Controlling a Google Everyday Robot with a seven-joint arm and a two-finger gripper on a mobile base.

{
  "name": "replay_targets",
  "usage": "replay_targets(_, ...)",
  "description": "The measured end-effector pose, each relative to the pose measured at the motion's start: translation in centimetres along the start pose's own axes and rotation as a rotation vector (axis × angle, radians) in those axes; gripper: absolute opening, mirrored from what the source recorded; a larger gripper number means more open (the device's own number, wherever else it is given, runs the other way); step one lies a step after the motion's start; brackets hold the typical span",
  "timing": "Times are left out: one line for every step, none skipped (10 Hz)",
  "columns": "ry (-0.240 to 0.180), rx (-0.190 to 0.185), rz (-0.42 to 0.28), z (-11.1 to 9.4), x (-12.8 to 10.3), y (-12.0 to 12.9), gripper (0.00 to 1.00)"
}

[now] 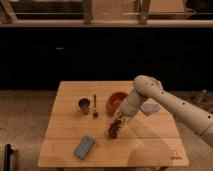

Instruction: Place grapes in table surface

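1. Nearest the camera, the front edge of the table surface (pixel 150 152) is seen, a light wooden top of wide planks with a small logo mark (pixel 175 157) near its front right corner.
2. A flat blue-grey packet (pixel 84 146) is found lying toward the front left, well apart from everything else.
3. Near the middle of the top, the grapes (pixel 114 128) are seen as a dark reddish-purple bunch, hanging from or just reaching the wood; whether they already rest on it cannot be told.
4. The long axis of the bunch is seen to run nearly upright, tilted a little toward the upper right, so the grapes lie directly below the gripper (pixel 120 119) and slightly to its left in the picture.
5. The gripper is judged to be closed on the top of the bunch, since the grapes hang straight from its tip; the fingers themselves are not made out.
6. Only bare wood is seen under the bunch, so a short lowering and a release are judged to be all that is called for.
7. Just behind and to the right, an orange-red bowl (pixel 117 100) is partly hidden by the arm; a pale cloth (pixel 150 107) lies beside it.
8. Farther left, a dark cup (pixel 84 104) and an upright-lying fork-like utensil (pixel 94 106) are placed side by side, clear of the path.
9. Beyond the table, a dark wall is seen.
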Motion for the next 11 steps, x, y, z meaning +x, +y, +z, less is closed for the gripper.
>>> replay_targets(0.008, 0.002, 0.0, 0.4, 0.2, 0.0, 0.0)
replay_targets(0.012, 0.005, 0.003, 0.8, 0.5, 0.1, 0.0)
replay_targets(0.013, 0.009, 0.005, 1.0, 0.7, 0.2, 0.0)
replay_targets(0.012, 0.012, 0.006, 1.2, 1.0, 0.3, 0.0)
replay_targets(0.009, 0.015, 0.006, 1.6, 1.5, 0.4, 0.03)
replay_targets(0.007, 0.014, 0.009, 1.9, 1.8, 0.6, 0.1)
replay_targets(0.006, 0.011, 0.02, 2.3, 2.4, 0.9, 0.2)
replay_targets(0.006, 0.007, 0.039, 2.6, 3.0, 1.2, 0.32)
replay_targets(0.005, 0.0, 0.05, 2.9, 3.3, 1.5, 0.42)
replay_targets(0.004, -0.007, 0.057, 3.1, 3.5, 1.7, 0.5)
replay_targets(0.006, -0.017, 0.066, 3.4, 3.7, 2.0, 0.62)
